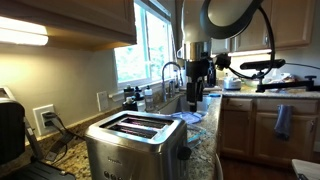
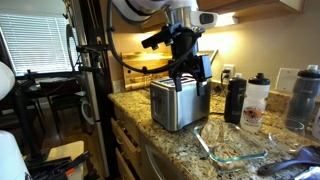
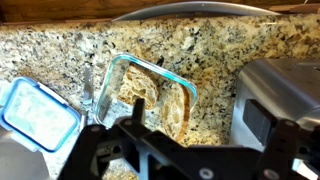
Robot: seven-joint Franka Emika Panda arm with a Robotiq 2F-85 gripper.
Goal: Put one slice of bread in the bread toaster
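The bread toaster point(image 1: 132, 142) is a brushed steel box with two top slots; it also shows in the other exterior view point(image 2: 178, 104) and at the right of the wrist view point(image 3: 278, 90). Tan slices of bread point(image 3: 143, 95) lie in a clear glass container point(image 3: 160, 68) on the granite counter; the container also shows in an exterior view point(image 2: 235, 148). My gripper point(image 3: 205, 132) is open and empty, hanging above the counter between the container and the toaster. It shows in both exterior views point(image 1: 196, 92) point(image 2: 190, 72).
A blue-rimmed lid point(image 3: 35, 115) lies left of the container. Dark and clear bottles point(image 2: 236, 100) point(image 2: 258, 100) stand behind the container. A sink with faucet point(image 1: 172, 75) is beyond the gripper. A black appliance point(image 1: 10, 130) stands beside the toaster.
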